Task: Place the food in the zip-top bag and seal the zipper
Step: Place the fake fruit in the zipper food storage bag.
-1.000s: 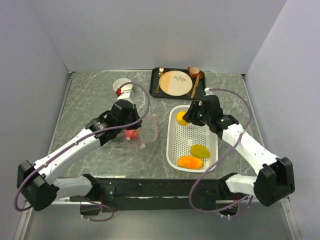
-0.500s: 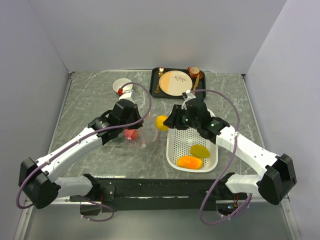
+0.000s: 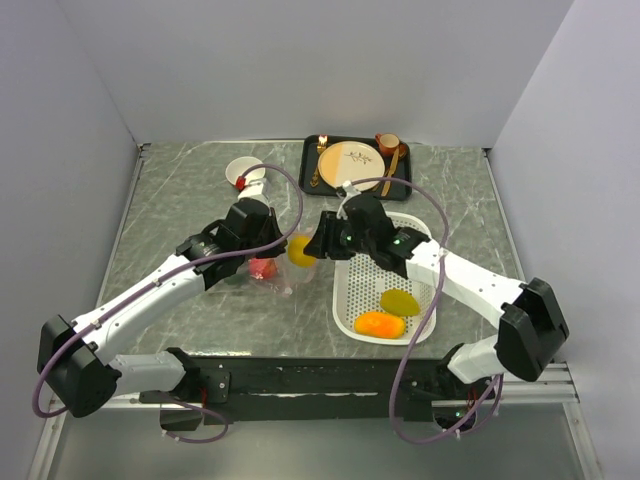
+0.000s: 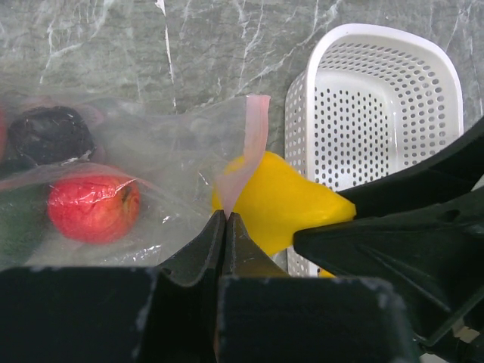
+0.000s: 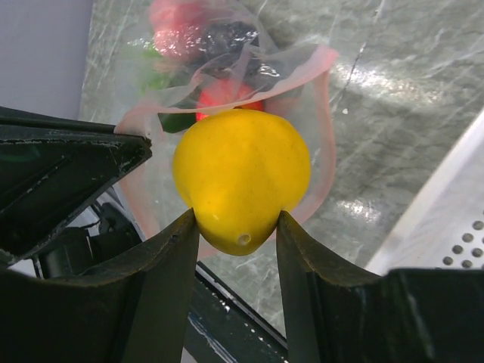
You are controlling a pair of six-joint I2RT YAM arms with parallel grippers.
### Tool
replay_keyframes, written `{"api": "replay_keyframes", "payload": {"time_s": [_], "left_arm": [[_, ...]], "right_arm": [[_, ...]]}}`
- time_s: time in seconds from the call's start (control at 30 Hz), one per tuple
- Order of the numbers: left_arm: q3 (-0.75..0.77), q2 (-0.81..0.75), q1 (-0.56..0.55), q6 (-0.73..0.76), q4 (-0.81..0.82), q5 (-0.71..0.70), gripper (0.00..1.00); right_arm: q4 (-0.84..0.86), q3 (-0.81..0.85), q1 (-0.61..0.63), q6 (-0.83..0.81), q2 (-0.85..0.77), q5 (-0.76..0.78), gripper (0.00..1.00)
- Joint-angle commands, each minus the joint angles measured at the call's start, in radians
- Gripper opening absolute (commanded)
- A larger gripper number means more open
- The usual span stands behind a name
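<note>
Yellow toy fruit (image 5: 240, 178) sits pinched in the right hand (image 5: 236, 221) at the mouth of the clear crinkly zip-top bag (image 4: 151, 144), whose pale pink zipper strip (image 4: 254, 132) the left hand (image 4: 224, 221) pinches up; loading is judged under way, next requiring advance inside and release.

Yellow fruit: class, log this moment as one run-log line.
left gripper: shut on zipper, holding zip-top bag open | right gripper: shut on yellow fruit at bag mouth | basket: orange piece, yellow-green piece
</note>
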Motion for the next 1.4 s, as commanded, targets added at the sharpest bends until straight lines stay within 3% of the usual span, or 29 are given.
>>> {"api": "replay_keyframes", "payload": {"time_s": [0.0,0.2,0.4,0.43,0.57,0.67,1.07,1.37], "left_arm": [[0.045,-0.030,-0.004,-0.008,0.034,0.010,0.01],[0.080,-0.061,-0.004,-0.012,0.009,0.023,0.01],[0.085,-0.067,-0.004,-0.015,0.000,0.001,0.01],[0.082,-0.070,-0.004,-0.018,-0.003,-0.002,0.01],[0.082,-0.082,-0.004,-0.023,-0.030,-0.039,0.01],[0.071,-0.100,-0.004,-0.023,-0.032,-0.060,0.01],[0.051,-0.131,-0.004,-0.040,-0.024,-0.111,0.01],[0.029,-0.113,-0.004,-0.038,-0.008,-0.082,0.01]], "right_arm": [[0.066,0.079,0.013,0.005,0.036,-0.044,0.02],[0.095,0.118,0.026,0.008,0.092,-0.071,0.07],[0.172,0.163,0.030,0.031,0.177,-0.209,0.21],[0.167,0.172,0.036,0.026,0.193,-0.210,0.36],[0.158,0.154,0.038,0.011,0.171,-0.155,0.75],[0.106,0.135,0.035,-0.027,0.129,-0.089,0.87],[-0.133,0.034,-0.007,-0.067,-0.105,0.345,0.98],[-0.413,-0.088,-0.073,0.022,-0.207,0.498,1.00]]}}
